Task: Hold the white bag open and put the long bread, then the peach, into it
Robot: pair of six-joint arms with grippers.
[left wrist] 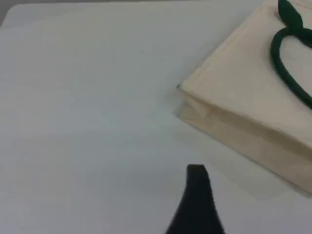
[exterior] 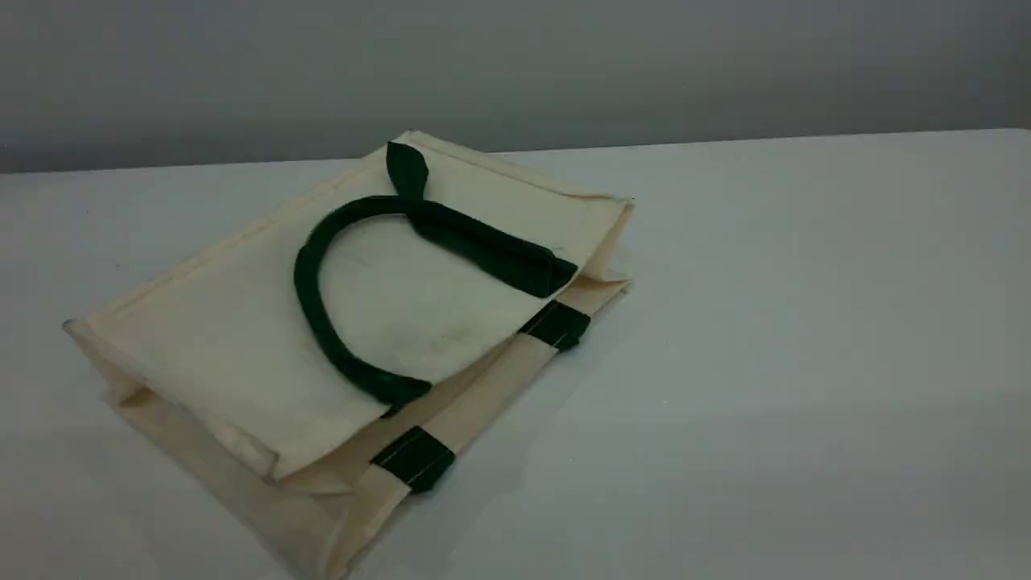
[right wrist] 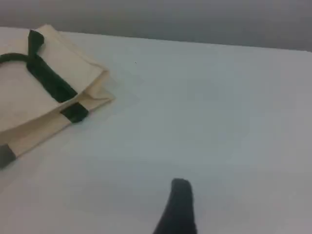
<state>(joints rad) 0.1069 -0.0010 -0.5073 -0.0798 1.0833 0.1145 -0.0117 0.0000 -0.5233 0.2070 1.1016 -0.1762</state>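
On the pale table [exterior: 805,322], left of centre, the white bag [exterior: 242,338] lies flat, cream canvas with a dark green loop handle [exterior: 310,310] on top. Its long axis runs from near-left to far-right. Both grippers stand apart from it, jaws spread: left gripper [left wrist: 196,202], right gripper [right wrist: 179,207].

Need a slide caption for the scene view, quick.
White bag lying flat on the table, dark green handle folded across it.
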